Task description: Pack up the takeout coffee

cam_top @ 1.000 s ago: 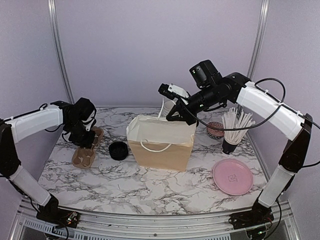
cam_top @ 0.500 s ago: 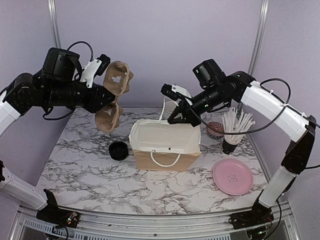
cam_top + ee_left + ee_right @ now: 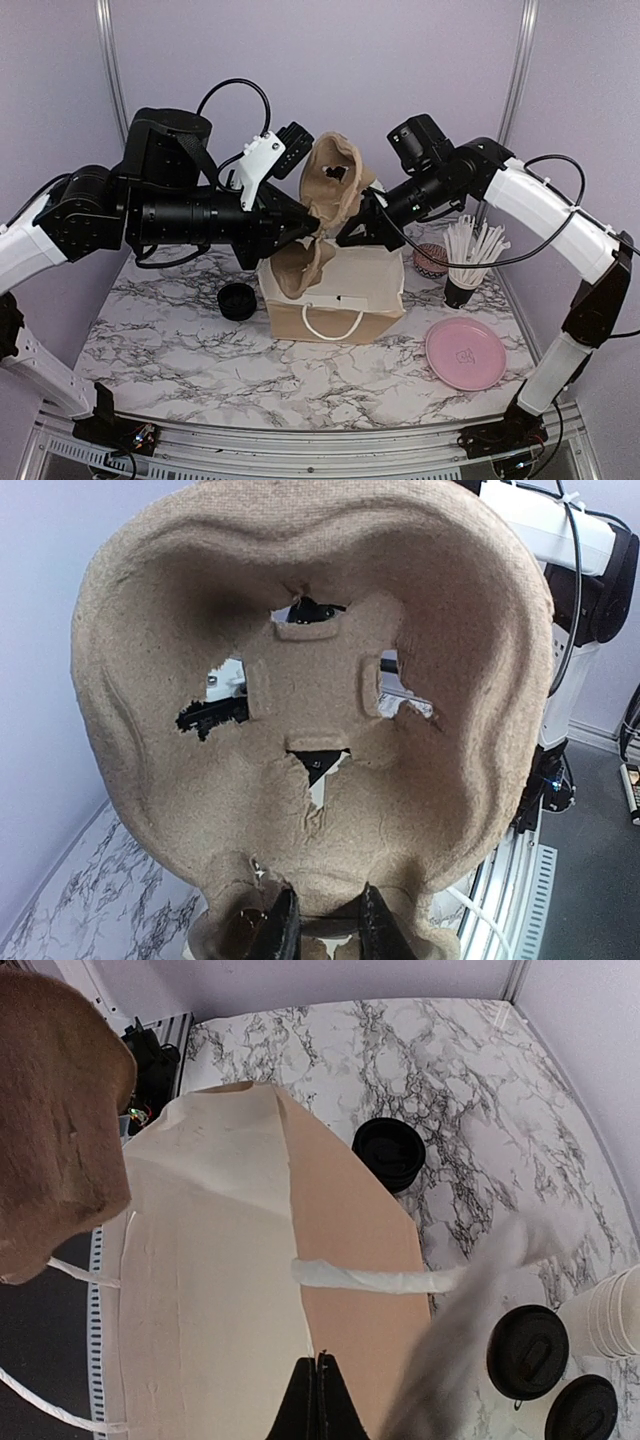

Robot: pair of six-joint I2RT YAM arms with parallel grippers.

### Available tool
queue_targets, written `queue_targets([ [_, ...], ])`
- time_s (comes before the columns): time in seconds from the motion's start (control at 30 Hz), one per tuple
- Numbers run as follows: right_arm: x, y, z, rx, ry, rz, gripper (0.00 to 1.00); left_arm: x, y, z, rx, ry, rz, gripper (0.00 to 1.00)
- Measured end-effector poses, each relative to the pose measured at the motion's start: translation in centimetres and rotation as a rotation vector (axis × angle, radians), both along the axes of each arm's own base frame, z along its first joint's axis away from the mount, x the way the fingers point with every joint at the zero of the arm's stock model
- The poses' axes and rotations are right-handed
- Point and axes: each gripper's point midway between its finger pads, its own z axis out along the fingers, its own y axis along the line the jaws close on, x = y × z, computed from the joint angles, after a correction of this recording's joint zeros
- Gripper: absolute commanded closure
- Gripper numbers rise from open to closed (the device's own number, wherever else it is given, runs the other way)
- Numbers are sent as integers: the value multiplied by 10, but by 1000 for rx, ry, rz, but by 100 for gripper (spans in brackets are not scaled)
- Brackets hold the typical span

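Two-welled rough pulp carrier (image 3: 335, 185) pinched by left gripper (image 3: 322, 925).

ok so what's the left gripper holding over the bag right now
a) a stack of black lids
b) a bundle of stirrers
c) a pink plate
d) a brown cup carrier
d: the left gripper is shut on the edge of the brown cup carrier, which hangs above the paper bag, while the pink plate and black lids sit on the table.

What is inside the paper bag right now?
Only bare white lining shows inside the paper bag; the pulp cup carrier held by the left gripper hides the rest.
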Motion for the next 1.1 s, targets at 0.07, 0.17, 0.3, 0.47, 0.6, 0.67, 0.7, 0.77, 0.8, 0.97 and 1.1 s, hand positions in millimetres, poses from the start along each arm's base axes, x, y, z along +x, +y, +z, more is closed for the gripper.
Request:
queue_targets([
  [0.07,-2,1,5,12,3,10,100,-1,-5,-8,-3,-17,-22,82],
  [0.17,-6,3,11,25,17,33,100,-2,-11,-21,8,-39,-49,83],
  [0.3,-13,4,12,32,43,73,100,-4,-17,-26,6,-67,-82,83],
  [0.47,-27,4,12,38,70,133,100,-6,-20,-27,4,-91,-104,84],
  [0.6,-39,5,9,28,85,175,100,-8,-22,-32,10,-85,-120,84],
  [0.67,-44,6,6,20,98,194,100,-10,-21,-33,13,-82,-127,84],
  [0.7,-46,6,4,17,106,202,100,-10,-20,-34,17,-82,-128,84],
  [0.77,-50,6,1,12,124,218,100,-10,-19,-35,23,-85,-125,84],
  [0.8,-51,7,0,11,134,222,100,-10,-18,-35,28,-85,-124,84],
  [0.97,-53,8,-7,-4,164,230,100,-13,-16,-43,52,-56,-130,84],
  [1.1,-51,9,-13,-17,181,229,100,-18,-11,-55,77,-15,-140,84],
])
